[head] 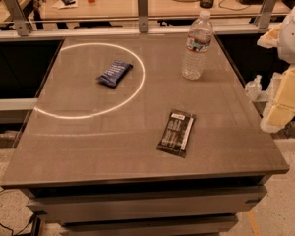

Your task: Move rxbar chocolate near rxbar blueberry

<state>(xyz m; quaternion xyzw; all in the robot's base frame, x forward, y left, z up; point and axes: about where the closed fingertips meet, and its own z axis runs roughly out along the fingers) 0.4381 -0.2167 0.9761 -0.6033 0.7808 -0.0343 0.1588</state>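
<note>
Pale cream gripper (278,107) at the right edge, off to the side of the grey rectangular table (88,146), touching nothing on it; spread wide open. Nearest the front, right of centre, flat black rxbar chocolate (176,132) wrapper with white lettering, lying alone. Farther back and left, well apart from it, crinkled dark blue rxbar blueberry (114,73) wrapper, inside a thin white ring (143,77) on the tabletop. At the back right, upright clear plastic water bottle (197,45).

Black rxbar chocolate (176,132) with white lettering; dark blue rxbar blueberry (114,73); grey-brown worktop (88,141), pale ring; whitish end effector (253,87) by its right edge
</note>
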